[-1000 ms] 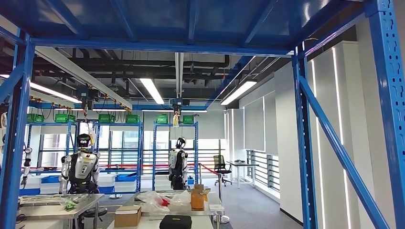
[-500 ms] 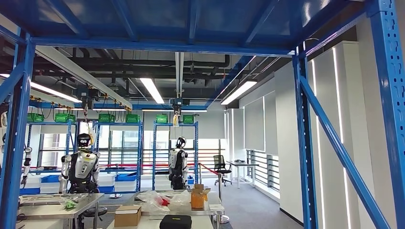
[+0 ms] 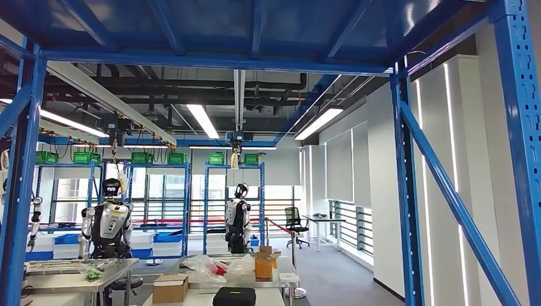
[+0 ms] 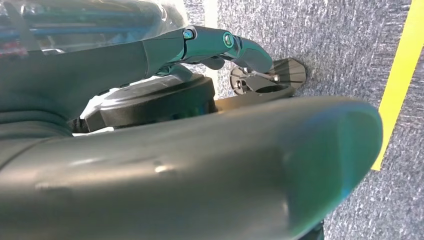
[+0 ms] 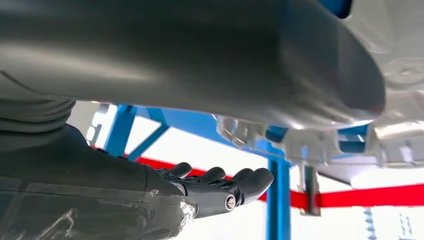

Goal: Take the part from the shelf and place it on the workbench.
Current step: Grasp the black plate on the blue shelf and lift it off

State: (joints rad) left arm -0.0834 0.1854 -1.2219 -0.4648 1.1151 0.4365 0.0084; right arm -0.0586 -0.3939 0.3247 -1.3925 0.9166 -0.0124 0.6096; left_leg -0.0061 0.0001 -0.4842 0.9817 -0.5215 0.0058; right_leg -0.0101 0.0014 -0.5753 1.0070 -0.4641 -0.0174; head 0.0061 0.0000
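The blue shelf frame [image 3: 408, 191] stands right in front of me in the head view, its upper deck [image 3: 210, 29] overhead. In the right wrist view my right hand [image 5: 215, 190] is open beneath a blue shelf post [image 5: 277, 200], fingers stretched out and holding nothing. A pale silvery object [image 5: 400, 100] lies just beyond its thumb [image 5: 200, 55]; I cannot tell whether it is the part. In the left wrist view my left hand [image 4: 210, 45] hangs over grey carpet [image 4: 340, 45], fingers extended and empty.
Beyond the frame are tables [image 3: 83, 268] with a cardboard box [image 3: 170, 288], a black case [image 3: 234, 296] and plastic bags. Two other humanoid robots [image 3: 110, 223] stand before further blue racks [image 3: 233, 191]. A yellow floor line [image 4: 400, 85] runs beside my left hand.
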